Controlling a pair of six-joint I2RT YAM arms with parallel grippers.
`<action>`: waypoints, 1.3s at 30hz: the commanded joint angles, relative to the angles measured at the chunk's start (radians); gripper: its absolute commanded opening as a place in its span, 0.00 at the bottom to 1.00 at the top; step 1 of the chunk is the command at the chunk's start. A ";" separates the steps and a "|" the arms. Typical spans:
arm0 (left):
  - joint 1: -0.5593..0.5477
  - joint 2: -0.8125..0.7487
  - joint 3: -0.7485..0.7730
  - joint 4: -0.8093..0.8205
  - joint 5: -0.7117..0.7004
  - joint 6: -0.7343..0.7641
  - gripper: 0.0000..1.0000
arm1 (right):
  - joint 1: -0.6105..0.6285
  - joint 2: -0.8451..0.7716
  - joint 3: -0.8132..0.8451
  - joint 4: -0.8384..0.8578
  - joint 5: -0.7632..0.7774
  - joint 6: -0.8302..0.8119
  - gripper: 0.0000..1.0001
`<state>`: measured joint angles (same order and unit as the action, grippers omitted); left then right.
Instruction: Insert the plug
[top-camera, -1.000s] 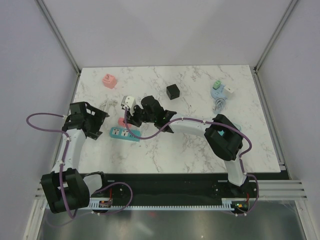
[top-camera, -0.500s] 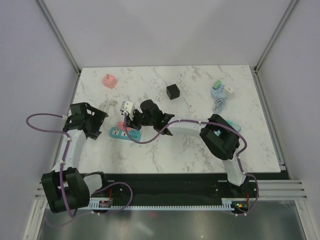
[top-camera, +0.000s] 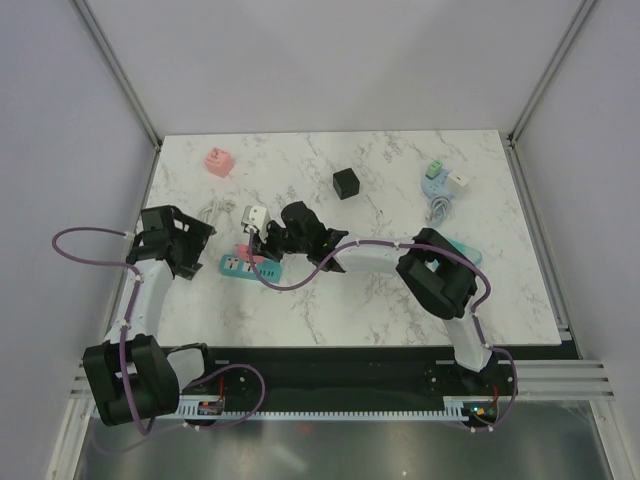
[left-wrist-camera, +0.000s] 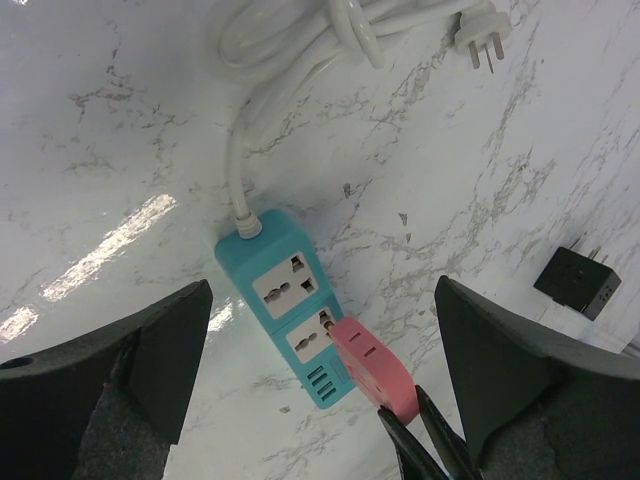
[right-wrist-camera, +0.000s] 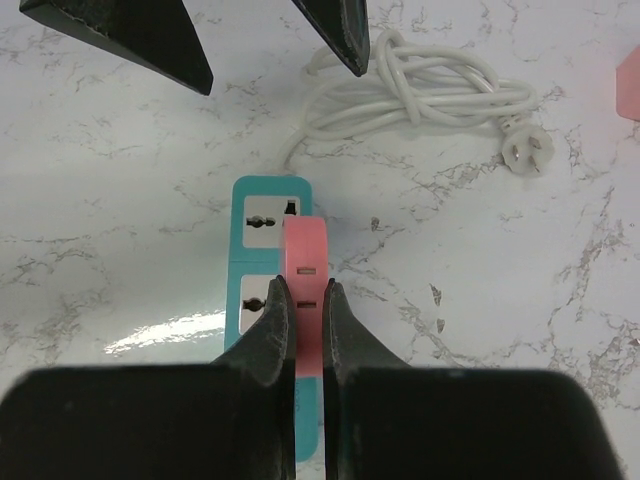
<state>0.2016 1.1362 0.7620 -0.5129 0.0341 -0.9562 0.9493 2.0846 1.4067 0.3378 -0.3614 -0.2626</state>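
I read the left gripper (left-wrist-camera: 322, 295) spread wide, facing down; right arm extended leftward; right gripper (right-wrist-camera: 305, 290) pinched narrow.

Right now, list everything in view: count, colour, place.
power strip: 1, teal, left of centre
pink plug: 1, pink, over the strip; whether it is seated cannot be told
white cord: 1, white, coiled behind the strip and running into it
pink block: 1, pink, far left
black adapter: 1, black, far centre
adapter cluster: count unclear; light blue, green and white, far right
teal object: 1, teal, mostly hidden under the right arm
left gripper: 1, black, open, left of the strip
right gripper: 1, black, shut on the pink plug
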 joint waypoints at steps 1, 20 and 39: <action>0.004 -0.023 -0.004 0.042 -0.025 0.020 1.00 | 0.005 0.023 -0.011 0.035 -0.030 -0.020 0.00; 0.004 -0.035 -0.012 0.050 -0.031 0.028 1.00 | 0.045 0.052 -0.049 0.006 0.056 -0.061 0.00; 0.004 -0.064 -0.015 0.048 -0.069 0.033 1.00 | 0.045 0.132 -0.018 -0.114 0.105 -0.052 0.00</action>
<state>0.2016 1.0966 0.7502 -0.4911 0.0021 -0.9550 0.9913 2.1368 1.4162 0.3805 -0.2680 -0.3111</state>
